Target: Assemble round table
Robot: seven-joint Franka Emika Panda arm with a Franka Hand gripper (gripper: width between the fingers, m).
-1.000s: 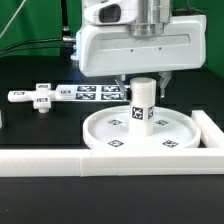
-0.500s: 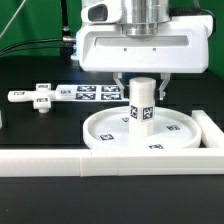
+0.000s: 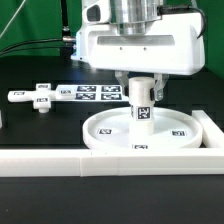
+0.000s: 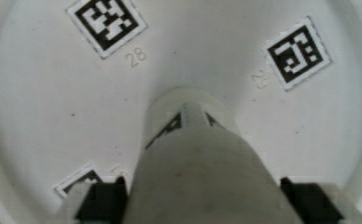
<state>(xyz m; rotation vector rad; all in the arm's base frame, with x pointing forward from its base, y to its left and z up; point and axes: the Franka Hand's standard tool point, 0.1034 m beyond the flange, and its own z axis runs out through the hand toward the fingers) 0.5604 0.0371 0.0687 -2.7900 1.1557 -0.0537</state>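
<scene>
The large white rimmed round disc (image 3: 142,131) lies flat on the black table, against the white border bars. The short white cylinder leg (image 3: 141,102) stands upright at the disc's middle, with square tags on its side. My gripper (image 3: 141,84) is shut on the leg's upper part, its fingers on either side. In the wrist view the leg (image 4: 199,150) runs down to the disc (image 4: 53,100), with black finger pads (image 4: 101,200) pressed on both its sides. The white cross-shaped base (image 3: 38,97) lies on the table at the exterior view's left.
Long white border bars (image 3: 60,161) run along the front and the exterior view's right (image 3: 211,126). The marker board (image 3: 92,93) lies behind the disc, beside the cross-shaped base. Black cables hang at the back left.
The gripper and the leg have turned about the leg's axis: the tags on the leg and on the disc have shifted round. The gripper body has turned far round.
</scene>
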